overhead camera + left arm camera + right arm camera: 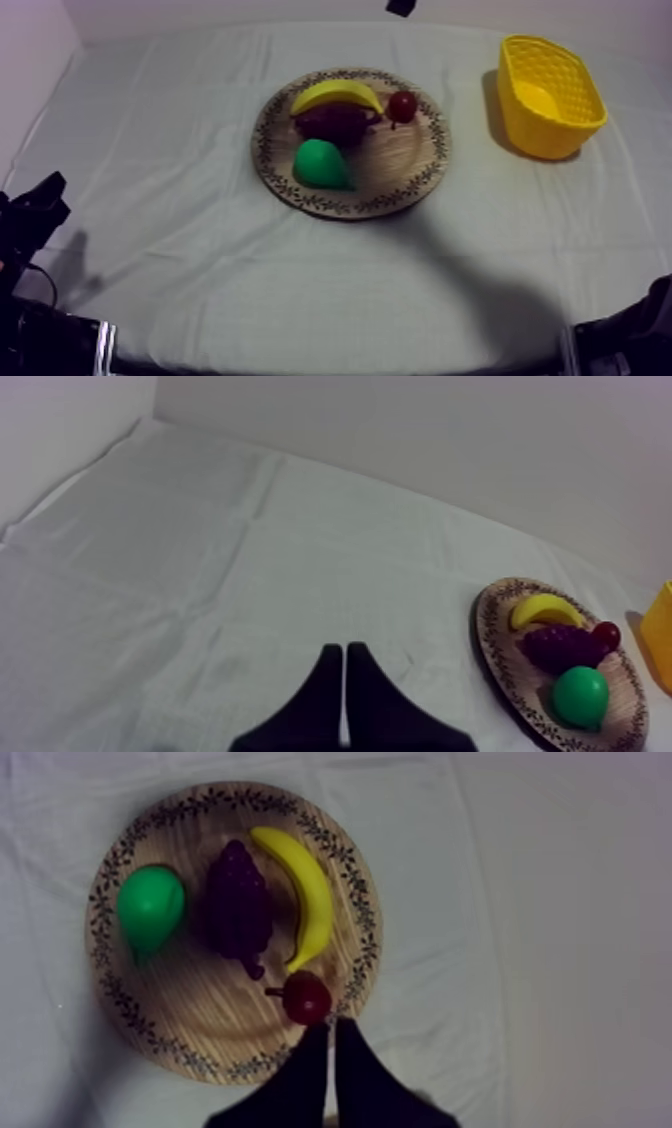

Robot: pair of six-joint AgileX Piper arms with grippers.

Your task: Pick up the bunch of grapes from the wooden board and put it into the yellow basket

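Top view: knobbly grapes [335, 122] on round wooden board [405, 165] (both jaws closed, empty).

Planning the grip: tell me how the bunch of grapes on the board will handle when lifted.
The bunch of grapes looks moulded in one piece, so it is probably stiff, not floppy. Its knobbly surface should give a grip some hold. Lying flat between the pear and the banana, it seems unlikely to roll.
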